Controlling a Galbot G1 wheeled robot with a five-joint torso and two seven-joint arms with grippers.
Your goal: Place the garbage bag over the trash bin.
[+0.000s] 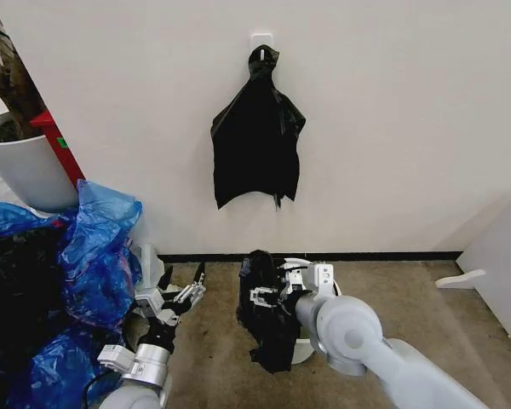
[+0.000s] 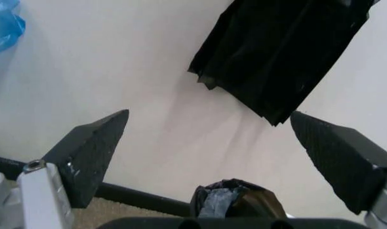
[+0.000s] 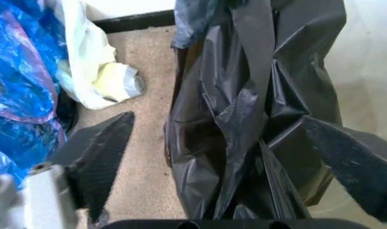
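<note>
This looks like a plain indoor corner used for rubbish and storage, perhaps in an office or a test room rather than a furnished home. A bare cream wall [image 1: 392, 128] with a black skirting strip [image 1: 366, 256] meets a worn beige carpet floor [image 1: 409, 298], and a bunch of black bags [image 1: 257, 141] hangs from a small white wall hook [image 1: 261, 40]. Blue plastic bags [image 1: 98, 247] lie heaped on the floor beside a large white plant pot [image 1: 25, 175], and a white panel [image 1: 502, 264] stands at the far side.
</note>
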